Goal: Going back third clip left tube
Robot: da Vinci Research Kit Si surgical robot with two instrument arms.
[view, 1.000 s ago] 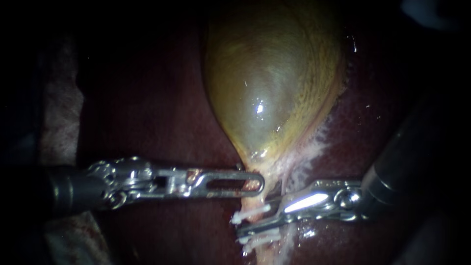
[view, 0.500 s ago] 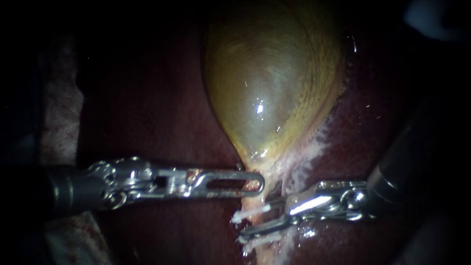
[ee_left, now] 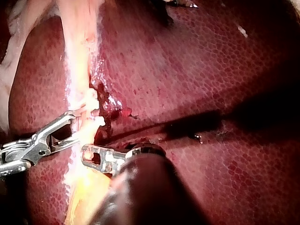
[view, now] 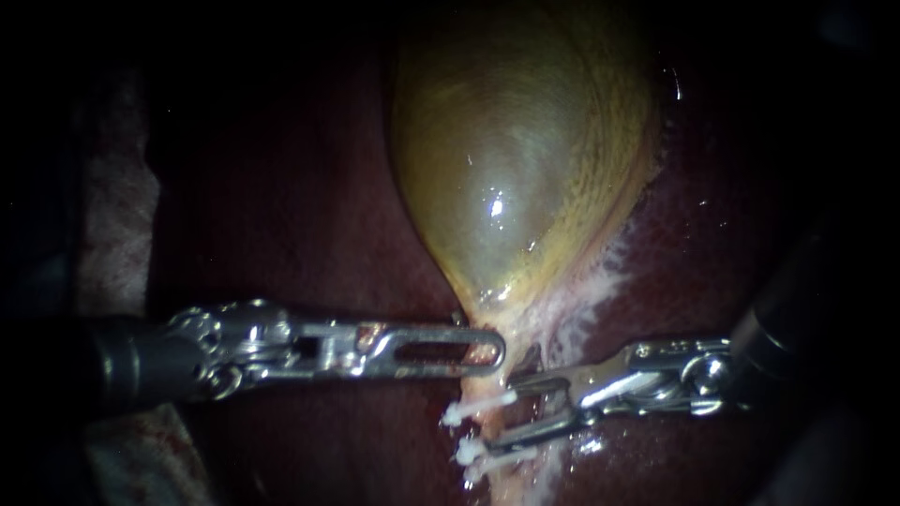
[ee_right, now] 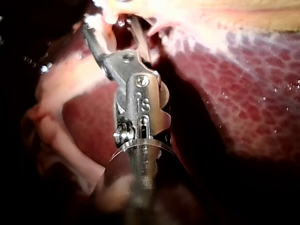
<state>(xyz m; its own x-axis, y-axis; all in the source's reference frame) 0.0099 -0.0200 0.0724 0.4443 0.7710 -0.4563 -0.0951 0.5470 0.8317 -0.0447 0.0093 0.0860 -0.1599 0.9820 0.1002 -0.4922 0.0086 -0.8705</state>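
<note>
Keeping the pull straight along the shaft is looking wisest. In the endoscope view the right tool (view: 502,412) is gaping astride the tube (view: 489,429) between white clips (view: 478,409), while the left tool (view: 478,352) is clamping the gallbladder (view: 516,169) at its neck. The left wrist view is showing that same straddle. The right wrist view is showing the jaws spread against pale tissue.

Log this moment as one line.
left instrument: shut on gallbladder neck | right instrument: open, tips at tube | white clips: on tube
</note>
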